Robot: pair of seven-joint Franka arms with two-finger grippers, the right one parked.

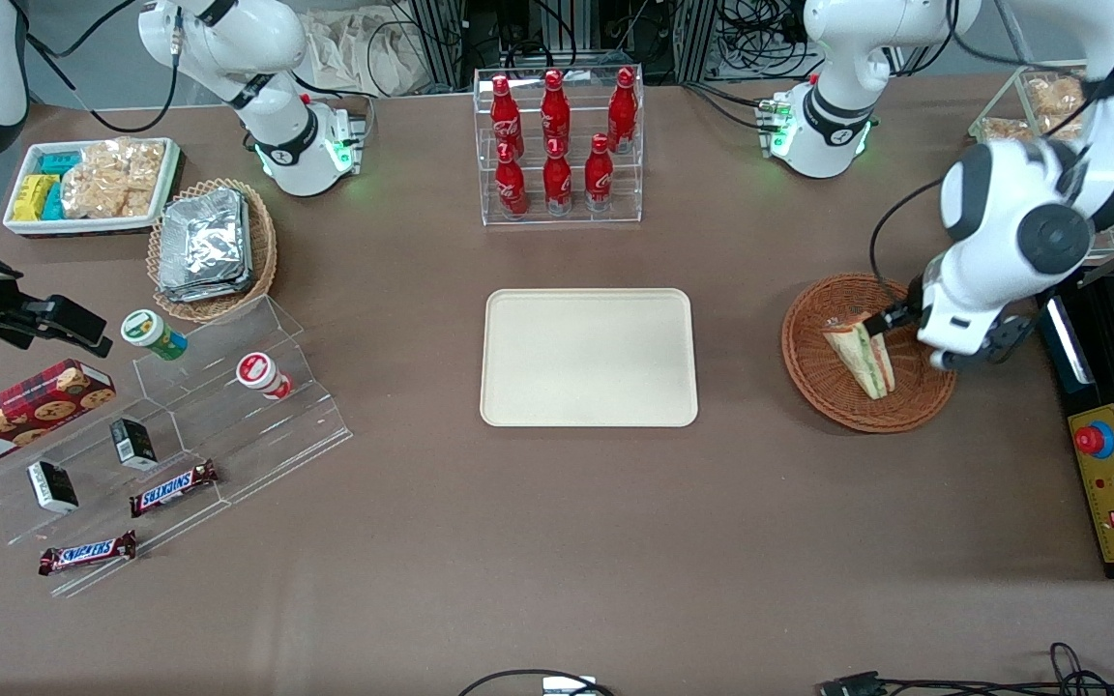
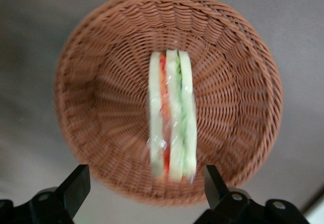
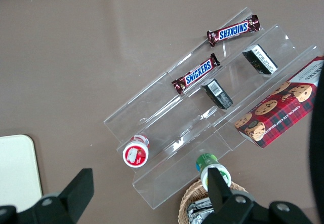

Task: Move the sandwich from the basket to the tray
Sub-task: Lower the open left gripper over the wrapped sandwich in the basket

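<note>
sandwich (image 2: 172,116) blurred; gripper (image 2: 143,183) edge-cropped

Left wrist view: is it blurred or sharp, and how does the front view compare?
Left wrist view: the sandwich and the basket look soft and smeared, above all the sandwich's wrap; the open tool hangs over them. Front view: sharp, evenly lit, with green base lights glowing.

Wrapped sandwich (image 1: 864,358) on edge in wicker basket (image 1: 813,372), beige tray (image 1: 588,358) beside

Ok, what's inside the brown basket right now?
Only the sandwich, standing on edge on the basket weave. What lies under it is hidden. The gripper hovers open above it, holding nothing.
</note>
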